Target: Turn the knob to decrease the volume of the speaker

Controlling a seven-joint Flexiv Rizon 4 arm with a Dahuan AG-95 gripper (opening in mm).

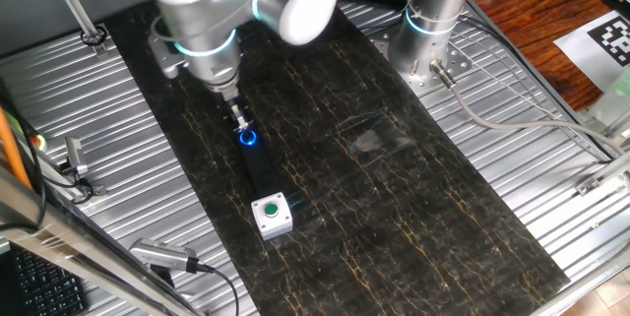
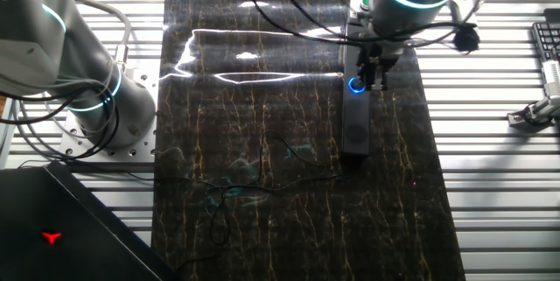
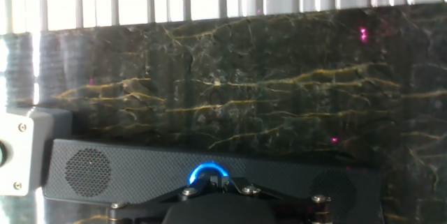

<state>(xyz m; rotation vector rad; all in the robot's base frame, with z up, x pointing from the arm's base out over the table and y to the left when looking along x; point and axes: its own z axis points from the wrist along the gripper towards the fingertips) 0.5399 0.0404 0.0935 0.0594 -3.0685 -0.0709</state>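
Note:
The speaker (image 1: pixel 262 170) is a long, flat black bar lying on the dark marbled mat; it also shows in the other fixed view (image 2: pixel 355 132) and across the bottom of the hand view (image 3: pixel 126 175). The knob (image 1: pixel 248 139) is a small black dial with a glowing blue ring at the bar's middle, also seen in the other fixed view (image 2: pixel 354 86) and in the hand view (image 3: pixel 199 175). My gripper (image 1: pixel 241 124) points straight down onto it, and its fingers stand close together just above the dial and hide only part of it. It shows too in the other fixed view (image 2: pixel 374 80) and the hand view (image 3: pixel 219 181).
A small white box with a green button (image 1: pixel 272 213) stands right at the speaker's near end; its edge shows in the hand view (image 3: pixel 17 151). A second arm's base (image 1: pixel 433 31) stands at the back right. Ribbed metal table (image 1: pixel 551 178) flanks the mat.

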